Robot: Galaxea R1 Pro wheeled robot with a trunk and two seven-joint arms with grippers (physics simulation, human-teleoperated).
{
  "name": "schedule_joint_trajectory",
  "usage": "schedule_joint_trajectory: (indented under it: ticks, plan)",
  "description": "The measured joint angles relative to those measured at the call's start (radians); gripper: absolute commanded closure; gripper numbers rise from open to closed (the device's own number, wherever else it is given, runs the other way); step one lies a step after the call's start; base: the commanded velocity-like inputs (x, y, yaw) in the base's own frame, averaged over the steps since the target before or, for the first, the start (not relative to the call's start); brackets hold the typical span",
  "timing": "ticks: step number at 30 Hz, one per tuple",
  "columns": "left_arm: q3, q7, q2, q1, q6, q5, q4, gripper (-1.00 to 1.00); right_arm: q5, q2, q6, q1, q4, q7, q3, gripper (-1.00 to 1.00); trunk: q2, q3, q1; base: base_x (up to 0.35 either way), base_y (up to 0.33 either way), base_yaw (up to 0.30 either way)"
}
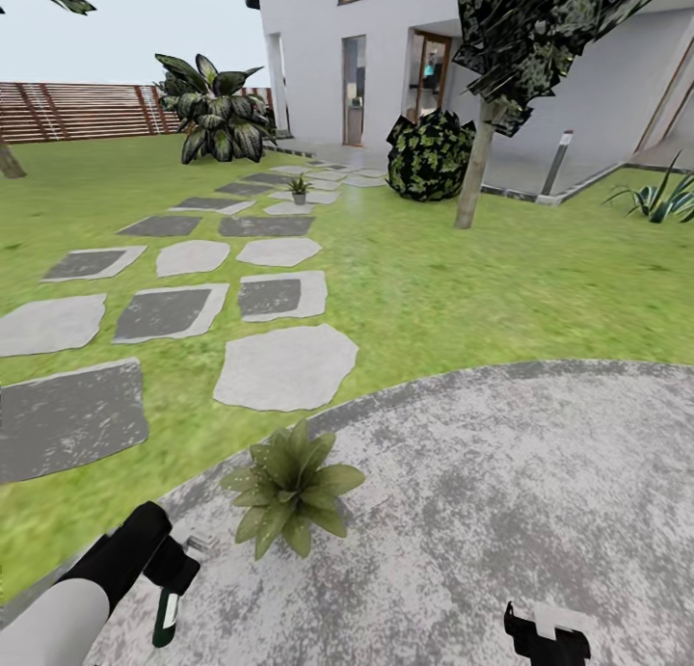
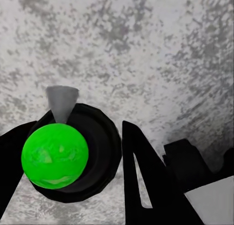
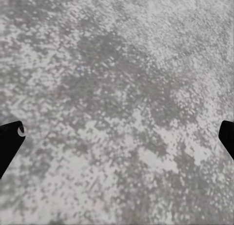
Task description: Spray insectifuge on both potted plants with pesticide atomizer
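home garden | lawn point(image 1: 463, 271), stepping stones point(image 1: 284, 365) (house point(image 1: 386, 30) behind)

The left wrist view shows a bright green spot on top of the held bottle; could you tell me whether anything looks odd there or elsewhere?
The pesticide atomizer hangs upright from the left gripper, its top cap glowing vivid green against the dark body. That reads as a status marker, not damage. The near potted plant sits upright on the paved patch; nothing is spilled or tipped.

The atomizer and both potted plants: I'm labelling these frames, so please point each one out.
atomizer point(image 1: 166, 616): head view, on its dark green body below the left gripper.
near potted plant point(image 1: 292, 485): head view, on the rosette's leaves.
far potted plant point(image 1: 299, 189): head view, on its leaves above the pot.
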Motion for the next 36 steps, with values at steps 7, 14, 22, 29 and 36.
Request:
schedule_joint_trajectory:
  ticks: [7, 14, 22, 29, 36]
  plan:
    - [0.001, 0.081, -0.019, 0.000, -0.018, 0.031, 0.000, 1.00, 0.002, -0.005, 0.000, 0.000, 0.001, 0.004, 0.001, -1.00, 0.000, 0.000, 0.000, 0.000, 0.000, 0.002]
    - [0.000, 0.081, -0.020, 0.000, -0.107, 0.105, 0.009, 1.00, 0.002, 0.000, 0.000, 0.000, 0.001, 0.000, 0.001, -1.00, 0.000, 0.000, 0.000, 0.000, 0.000, 0.036]
    - [-0.002, 0.148, -0.020, 0.003, -0.108, 0.104, 0.038, 1.00, 0.000, 0.000, 0.000, 0.000, 0.001, 0.000, 0.001, -1.00, 0.000, 0.000, 0.000, 0.080, 0.000, 0.265]
    - [-0.002, 0.181, -0.022, 0.005, -0.108, 0.112, 0.045, 1.00, 0.000, 0.000, 0.000, 0.000, 0.001, 0.000, 0.000, -1.00, 0.000, 0.000, 0.000, 0.094, 0.000, 0.174]
    - [-0.003, 0.182, -0.031, 0.005, -0.108, 0.108, 0.045, 1.00, 0.000, 0.000, 0.000, 0.000, 0.001, 0.000, 0.000, -1.00, 0.000, 0.000, -0.001, 0.230, 0.000, 0.007]
